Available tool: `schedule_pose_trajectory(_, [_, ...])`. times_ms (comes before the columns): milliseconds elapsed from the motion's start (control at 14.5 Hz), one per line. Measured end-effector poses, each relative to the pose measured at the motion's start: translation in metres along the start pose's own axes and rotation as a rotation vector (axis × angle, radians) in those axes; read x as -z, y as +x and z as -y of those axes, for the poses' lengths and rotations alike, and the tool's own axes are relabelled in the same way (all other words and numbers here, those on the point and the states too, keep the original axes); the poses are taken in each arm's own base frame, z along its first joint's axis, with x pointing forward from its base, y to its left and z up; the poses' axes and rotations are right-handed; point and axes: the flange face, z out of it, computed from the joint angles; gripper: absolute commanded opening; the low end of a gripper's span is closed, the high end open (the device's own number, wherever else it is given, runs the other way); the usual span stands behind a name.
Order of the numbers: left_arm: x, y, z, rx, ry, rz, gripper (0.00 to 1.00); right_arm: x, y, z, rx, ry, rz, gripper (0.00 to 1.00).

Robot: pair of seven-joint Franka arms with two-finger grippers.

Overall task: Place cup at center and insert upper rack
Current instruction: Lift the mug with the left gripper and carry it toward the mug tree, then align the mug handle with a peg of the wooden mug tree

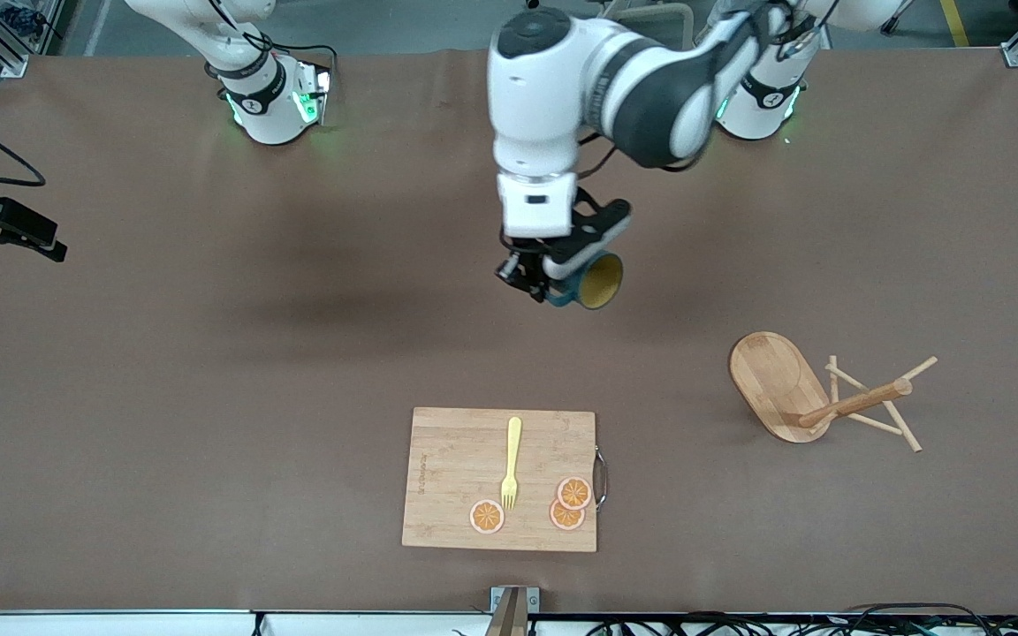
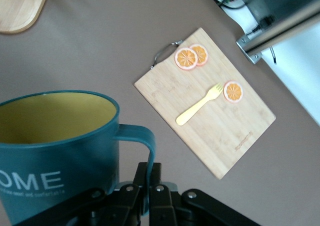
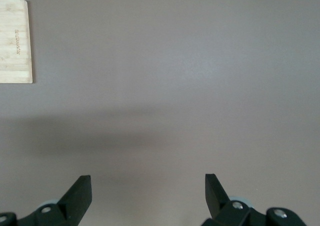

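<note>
My left gripper [image 1: 531, 281] is shut on the handle of the dark teal cup [image 1: 593, 281] and holds it tilted, its yellow inside showing, in the air over the middle of the table. In the left wrist view the fingers [image 2: 150, 168] pinch the thin handle of the cup [image 2: 55, 146]. The bamboo upper rack [image 1: 827, 397] stands upright toward the left arm's end of the table, its oval base [image 2: 17, 6] lying flat. My right gripper [image 3: 148, 186] is open and empty, waiting above bare table at the right arm's end [image 1: 5, 231].
A wooden cutting board [image 1: 500, 477] lies nearer the front camera than the cup. On it are a yellow fork [image 1: 511, 464] and three orange slices [image 1: 569, 503]. It also shows in the left wrist view [image 2: 210, 101].
</note>
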Motion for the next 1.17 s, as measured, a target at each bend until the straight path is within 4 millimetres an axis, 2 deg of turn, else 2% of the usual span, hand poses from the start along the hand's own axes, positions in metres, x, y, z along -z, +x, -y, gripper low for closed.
schedule_pose_trajectory(138, [0.006, 0.037, 0.003, 0.080, 0.000, 0.044, 0.00, 0.001, 0.001, 0.000, 0.000, -0.001, -0.008, 1.00])
schedule_pose_trajectory(344, [0.003, 0.078, 0.009, 0.190, 0.014, 0.118, 0.00, 0.001, 0.001, 0.000, -0.002, -0.001, -0.009, 1.00])
schedule_pose_trajectory(620, [-0.018, 0.119, 0.022, 0.278, 0.053, 0.209, 0.00, 0.001, 0.001, -0.003, -0.007, -0.001, -0.009, 1.00])
schedule_pose_trajectory(826, [-0.025, 0.153, 0.032, 0.318, 0.049, 0.317, 0.00, 0.001, 0.001, -0.002, -0.006, -0.001, -0.008, 1.00])
schedule_pose_trajectory(1171, [-0.037, 0.210, 0.066, 0.331, 0.044, 0.398, 0.00, 0.000, 0.000, -0.006, -0.014, 0.000, -0.001, 1.00])
